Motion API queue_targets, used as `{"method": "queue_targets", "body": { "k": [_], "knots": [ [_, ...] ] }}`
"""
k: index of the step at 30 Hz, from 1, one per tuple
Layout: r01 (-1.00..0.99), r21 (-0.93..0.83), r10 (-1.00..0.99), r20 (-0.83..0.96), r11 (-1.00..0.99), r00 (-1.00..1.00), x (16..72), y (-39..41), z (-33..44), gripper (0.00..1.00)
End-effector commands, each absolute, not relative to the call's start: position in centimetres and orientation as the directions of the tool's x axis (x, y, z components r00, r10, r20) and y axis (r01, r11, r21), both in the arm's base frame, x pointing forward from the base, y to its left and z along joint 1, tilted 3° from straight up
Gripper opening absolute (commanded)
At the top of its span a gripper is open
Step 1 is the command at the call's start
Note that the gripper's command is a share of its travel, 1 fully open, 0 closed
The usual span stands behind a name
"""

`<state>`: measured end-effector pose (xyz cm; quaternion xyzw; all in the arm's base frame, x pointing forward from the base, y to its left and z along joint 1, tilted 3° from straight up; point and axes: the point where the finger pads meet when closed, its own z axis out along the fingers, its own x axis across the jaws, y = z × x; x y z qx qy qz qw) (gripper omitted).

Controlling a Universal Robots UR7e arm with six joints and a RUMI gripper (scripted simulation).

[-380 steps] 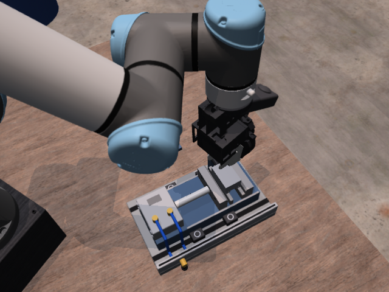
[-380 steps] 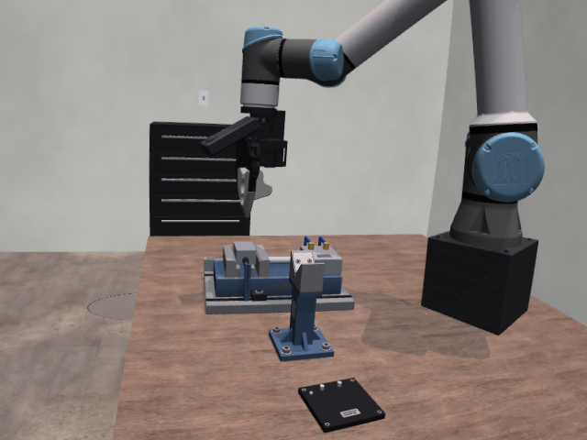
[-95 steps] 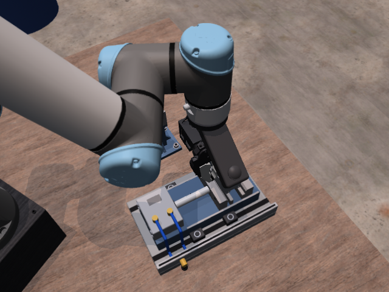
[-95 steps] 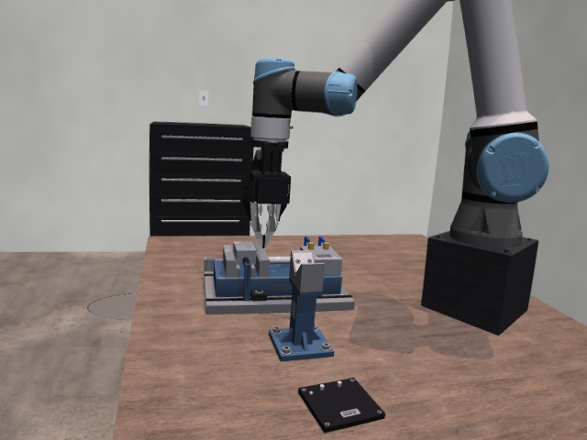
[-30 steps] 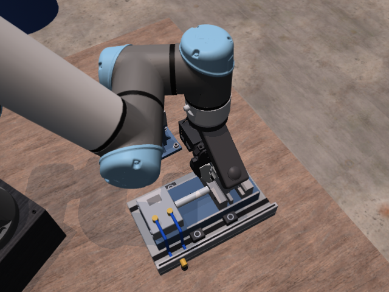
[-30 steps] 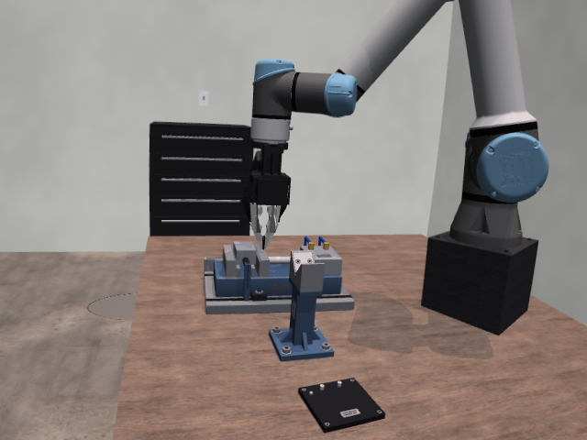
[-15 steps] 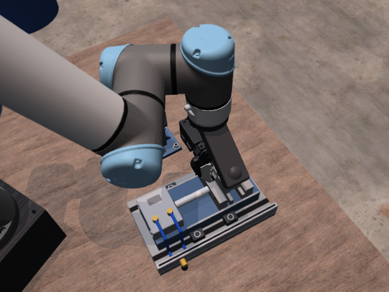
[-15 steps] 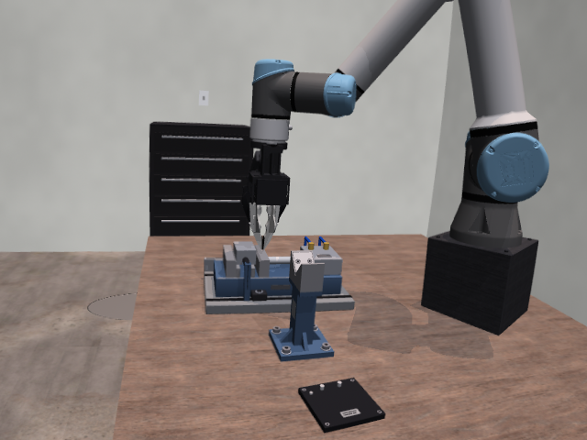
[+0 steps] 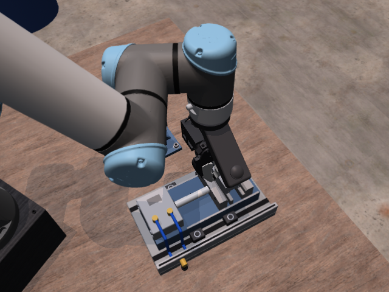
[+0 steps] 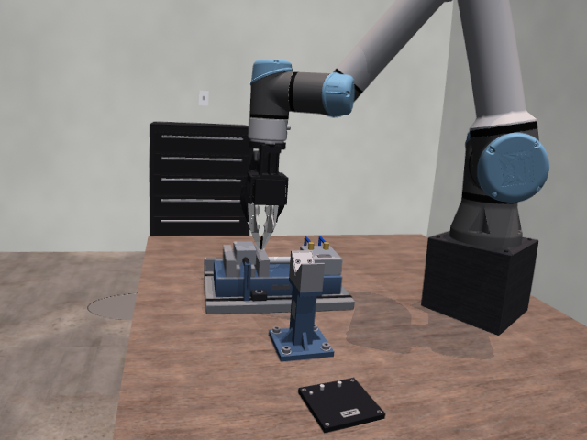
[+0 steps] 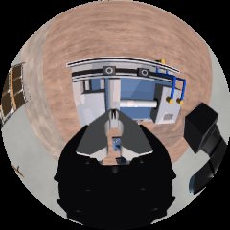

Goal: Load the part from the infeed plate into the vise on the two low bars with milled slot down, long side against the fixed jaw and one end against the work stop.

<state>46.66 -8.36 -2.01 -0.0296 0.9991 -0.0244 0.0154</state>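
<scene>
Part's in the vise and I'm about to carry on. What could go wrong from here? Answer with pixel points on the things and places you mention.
The shut pincer (image 9: 215,176) (image 10: 260,245) (image 11: 113,109) has its tips right by the moving jaw (image 9: 217,194) (image 10: 262,264) (image 11: 116,93), so going lower or sideways might scrape or jam on it. A high push on the part (image 10: 245,249) (image 11: 91,106) might tip it. The gripper's housing covers much of the part from above, so an end gap could go unnoticed.

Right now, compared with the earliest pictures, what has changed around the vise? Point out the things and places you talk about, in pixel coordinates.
The claw (image 9: 215,176) (image 10: 260,245) (image 11: 113,109) has come down, turned and shifted toward the movable jaw (image 9: 216,195) (image 10: 261,265) (image 11: 114,93); it is shut with nothing in it. The part (image 10: 244,247) (image 11: 93,107) remains between the vise's jaws, with no clear shift. The vise (image 9: 200,216) (image 10: 280,286) (image 11: 139,88) is unmoved.
</scene>
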Motion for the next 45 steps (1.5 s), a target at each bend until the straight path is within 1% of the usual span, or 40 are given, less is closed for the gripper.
{"method": "queue_targets", "body": {
  "k": [1,45],
  "knots": [
    [-0.058,-0.05,-0.06,-0.031,0.997,-0.998,46.85,-8.36,-1.96,0.0],
    [-0.058,-0.05,-0.06,-0.031,0.997,-0.998,47.48,-8.32,-1.94,0.0]
  ]
}}
